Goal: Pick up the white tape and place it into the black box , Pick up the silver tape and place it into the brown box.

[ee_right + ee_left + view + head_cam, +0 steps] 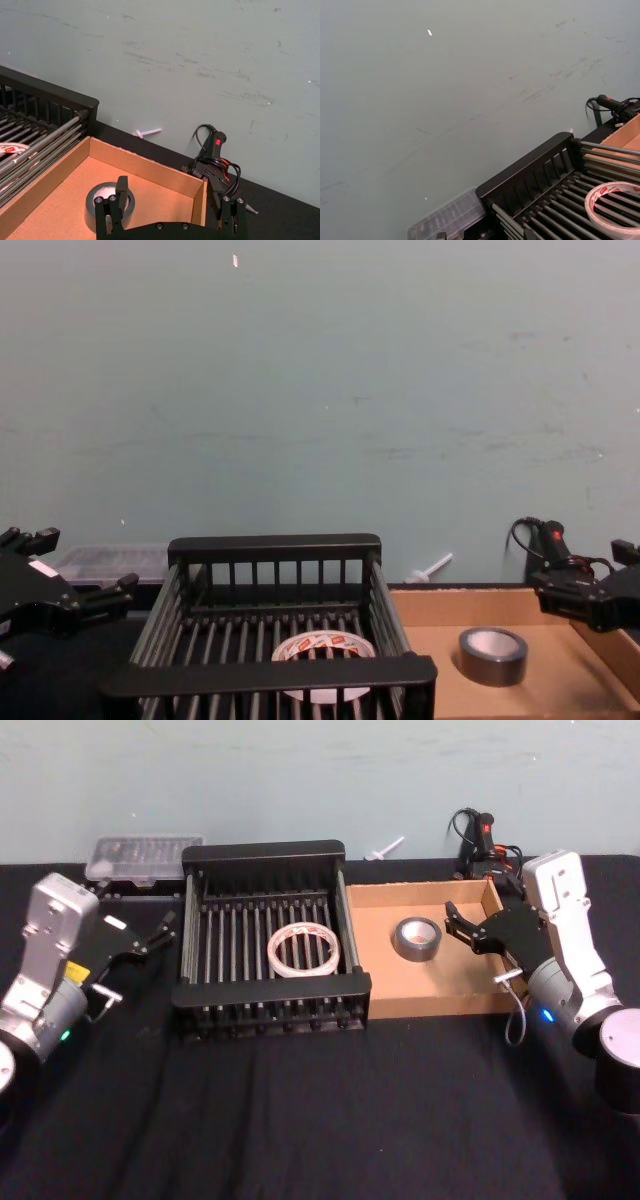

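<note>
Both tapes already lie boxed, so I judge the remaining risk small. The brown box [420,995] is light, and the right hand [462,927], fingers apart over its right wall, could nudge it, shifting the silver tape [416,939] just inboard. The left hand [160,933], fingers apart, hangs outside the black box [270,988], with the white tape [303,949] well to its inboard side.

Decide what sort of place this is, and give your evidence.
Probably a robot test bench in a lab: a table draped in black cloth against a bare scuffed wall, with a black box and brown box staged for sorting.
</note>
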